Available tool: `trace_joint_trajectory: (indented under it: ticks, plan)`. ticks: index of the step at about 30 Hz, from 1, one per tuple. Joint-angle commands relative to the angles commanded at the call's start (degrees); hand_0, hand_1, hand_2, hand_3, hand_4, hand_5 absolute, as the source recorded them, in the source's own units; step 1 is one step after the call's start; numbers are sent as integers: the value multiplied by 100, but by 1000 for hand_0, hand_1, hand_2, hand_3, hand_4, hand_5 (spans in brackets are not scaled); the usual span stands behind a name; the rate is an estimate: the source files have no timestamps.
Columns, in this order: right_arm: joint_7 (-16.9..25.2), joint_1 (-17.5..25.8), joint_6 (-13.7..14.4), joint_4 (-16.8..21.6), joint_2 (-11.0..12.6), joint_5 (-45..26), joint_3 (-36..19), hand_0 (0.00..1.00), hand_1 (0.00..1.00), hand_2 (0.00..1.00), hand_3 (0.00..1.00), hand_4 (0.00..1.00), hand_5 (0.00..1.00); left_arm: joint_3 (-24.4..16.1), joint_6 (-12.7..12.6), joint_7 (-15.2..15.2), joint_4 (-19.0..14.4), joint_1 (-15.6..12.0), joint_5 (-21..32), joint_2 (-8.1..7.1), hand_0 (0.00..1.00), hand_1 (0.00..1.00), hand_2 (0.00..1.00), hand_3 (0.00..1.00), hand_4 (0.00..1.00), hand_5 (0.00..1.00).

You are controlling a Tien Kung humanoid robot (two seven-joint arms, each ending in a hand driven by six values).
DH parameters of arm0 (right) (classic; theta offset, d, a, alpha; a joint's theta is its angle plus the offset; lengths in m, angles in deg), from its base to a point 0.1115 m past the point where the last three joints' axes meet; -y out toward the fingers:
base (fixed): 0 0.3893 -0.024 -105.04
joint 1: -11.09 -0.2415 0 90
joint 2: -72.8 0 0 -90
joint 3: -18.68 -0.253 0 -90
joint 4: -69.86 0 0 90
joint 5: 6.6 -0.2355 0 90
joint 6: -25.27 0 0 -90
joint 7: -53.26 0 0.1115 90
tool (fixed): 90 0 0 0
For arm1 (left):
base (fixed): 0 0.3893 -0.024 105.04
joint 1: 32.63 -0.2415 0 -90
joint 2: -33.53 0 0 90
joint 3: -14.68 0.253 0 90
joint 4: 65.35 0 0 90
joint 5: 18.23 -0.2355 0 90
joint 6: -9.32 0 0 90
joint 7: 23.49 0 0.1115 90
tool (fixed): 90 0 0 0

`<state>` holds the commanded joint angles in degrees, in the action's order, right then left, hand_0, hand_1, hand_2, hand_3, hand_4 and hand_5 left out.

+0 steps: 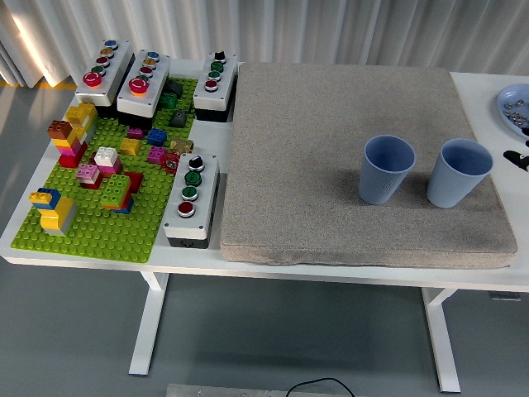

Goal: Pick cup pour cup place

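Two light blue ribbed cups stand upright side by side on the grey mat (331, 107), toward its right front part. The left cup (387, 169) and the right cup (459, 172) are a little apart and nothing holds them. Only a small black tip of my right hand (519, 157) shows at the picture's right edge, just right of the right cup and clear of it. The left arm is out of the picture.
A green brick baseplate (91, 227) with several coloured bricks fills the table's left side. Several button boxes (192, 198) stand around it. A blue plate (514, 109) with small parts sits at the far right edge.
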<state>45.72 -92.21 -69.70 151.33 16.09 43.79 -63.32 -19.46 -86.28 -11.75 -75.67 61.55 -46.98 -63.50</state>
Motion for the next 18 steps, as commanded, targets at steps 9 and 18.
trace_joint_trajectory:
  ticks: [9, 18]
  plan:
    - [1, -474, 72, 16, -140, -159, -202, 961, 918, 998, 998, 901, 293, -35, -1, 12, 0, 11, -50, 6, 730, 772, 822, 676, 505, 953]
    - [75, -916, 235, -296, -402, -944, -371, 946, 916, 980, 968, 854, 548, -70, -1, 24, 0, 15, -92, 13, 730, 771, 821, 675, 505, 953]
